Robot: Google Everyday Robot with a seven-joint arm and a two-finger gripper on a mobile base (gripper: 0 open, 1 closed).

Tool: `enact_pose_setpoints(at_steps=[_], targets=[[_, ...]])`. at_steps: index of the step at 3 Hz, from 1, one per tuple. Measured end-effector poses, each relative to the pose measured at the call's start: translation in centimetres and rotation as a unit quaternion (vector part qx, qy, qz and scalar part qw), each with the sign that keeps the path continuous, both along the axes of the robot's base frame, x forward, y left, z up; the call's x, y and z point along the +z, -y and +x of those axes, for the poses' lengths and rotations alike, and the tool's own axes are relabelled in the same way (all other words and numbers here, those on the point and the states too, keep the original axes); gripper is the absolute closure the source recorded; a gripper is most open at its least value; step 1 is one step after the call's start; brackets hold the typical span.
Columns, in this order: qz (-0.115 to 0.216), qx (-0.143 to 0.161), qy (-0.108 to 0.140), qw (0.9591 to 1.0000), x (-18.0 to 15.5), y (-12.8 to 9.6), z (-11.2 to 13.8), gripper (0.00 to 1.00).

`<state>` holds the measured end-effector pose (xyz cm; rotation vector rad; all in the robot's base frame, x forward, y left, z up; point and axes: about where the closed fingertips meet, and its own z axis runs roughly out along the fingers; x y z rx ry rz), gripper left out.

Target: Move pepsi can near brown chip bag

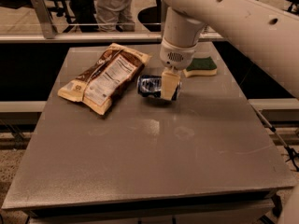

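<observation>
The pepsi can (pixel 150 86), dark blue with a silver end, lies on its side in my gripper (pixel 164 88), which is opening a little above the grey table (pixel 154 143). One tan finger (pixel 169 84) covers the can's right half. The brown chip bag (pixel 105 76), flat with a white nutrition panel, lies at the back left of the table. The can's left end is a short gap to the right of the bag's edge.
A green-and-yellow sponge (pixel 201 67) lies at the back right, just behind the gripper. My white arm (pixel 233 22) reaches in from the upper right. A glass rail (pixel 93 36) and a standing person (pixel 114 3) are behind the table.
</observation>
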<state>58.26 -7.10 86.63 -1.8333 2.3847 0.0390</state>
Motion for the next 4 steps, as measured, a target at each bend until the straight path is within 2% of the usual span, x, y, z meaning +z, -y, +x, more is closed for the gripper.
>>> enact_pose_setpoints(at_steps=[2,3,4], targets=[[0.005,0.005,-0.010,0.9999,-0.57,-1.65,0.67,0.09],[0.007,0.005,-0.008,0.9999,-0.68,-1.81,0.85,0.00],[0.007,0.005,-0.008,0.9999,-0.68,-1.81,0.85,0.00]])
